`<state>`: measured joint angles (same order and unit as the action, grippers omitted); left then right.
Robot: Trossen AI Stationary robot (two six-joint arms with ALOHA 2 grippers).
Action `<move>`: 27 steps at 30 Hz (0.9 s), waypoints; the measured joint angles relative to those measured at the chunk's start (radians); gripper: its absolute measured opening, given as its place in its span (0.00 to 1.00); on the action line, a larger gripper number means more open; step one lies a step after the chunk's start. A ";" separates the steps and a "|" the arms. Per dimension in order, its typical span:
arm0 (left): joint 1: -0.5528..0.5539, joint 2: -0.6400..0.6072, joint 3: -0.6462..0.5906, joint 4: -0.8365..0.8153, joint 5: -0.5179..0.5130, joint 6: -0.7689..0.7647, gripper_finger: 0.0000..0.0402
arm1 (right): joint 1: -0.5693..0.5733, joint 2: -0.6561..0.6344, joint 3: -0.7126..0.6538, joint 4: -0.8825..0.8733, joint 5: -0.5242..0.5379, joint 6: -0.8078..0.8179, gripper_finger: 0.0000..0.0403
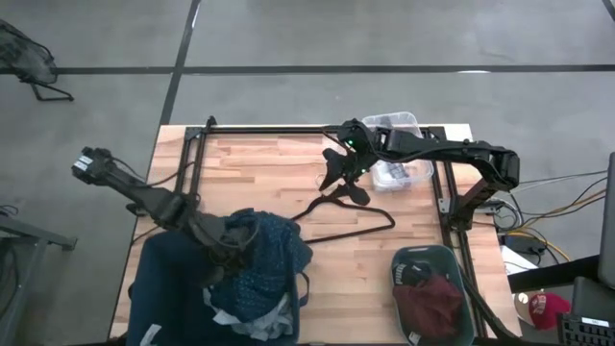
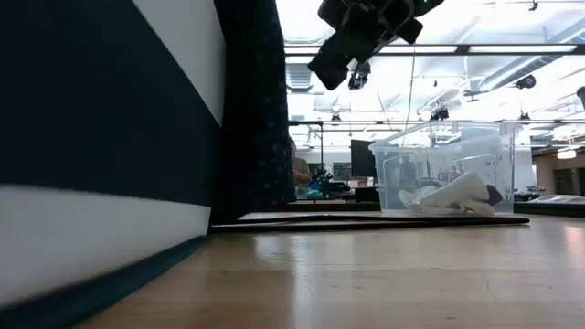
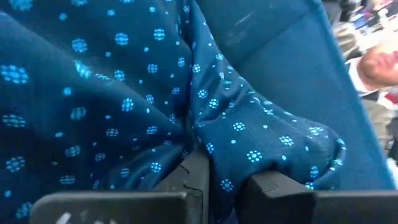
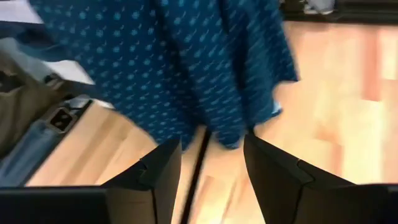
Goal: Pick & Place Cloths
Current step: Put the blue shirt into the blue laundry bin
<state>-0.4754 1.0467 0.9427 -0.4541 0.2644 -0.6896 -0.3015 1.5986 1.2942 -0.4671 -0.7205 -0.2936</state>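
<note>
L gripper (image 1: 227, 252) clamped on my dotted shirt (image 1: 269, 252) over bin (image 1: 159, 279); R gripper (image 4: 208, 165) open above hanger (image 1: 351, 223), prob. not touching.

Grey floor (image 1: 288, 34), bright ceiling lights (image 2: 475, 37)

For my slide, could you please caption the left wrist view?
Left gripper pinching a fold of the navy dotted shirt beside the dark blue bin.
</note>
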 joint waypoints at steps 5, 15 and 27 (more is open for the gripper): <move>-0.009 -0.028 -0.075 0.169 0.056 -0.039 0.13 | 0.008 0.002 -0.051 0.009 -0.037 -0.002 0.47; -0.019 -0.055 -0.039 0.204 -0.008 -0.016 0.13 | 0.015 0.001 -0.198 0.137 -0.139 0.025 0.50; -0.020 -0.053 -0.079 0.139 -0.147 -0.033 0.13 | 0.016 -0.002 -0.270 0.223 -0.155 0.049 0.43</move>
<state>-0.4954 0.9941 0.8634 -0.3147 0.1175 -0.7225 -0.2859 1.5967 1.0246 -0.2443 -0.8753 -0.2443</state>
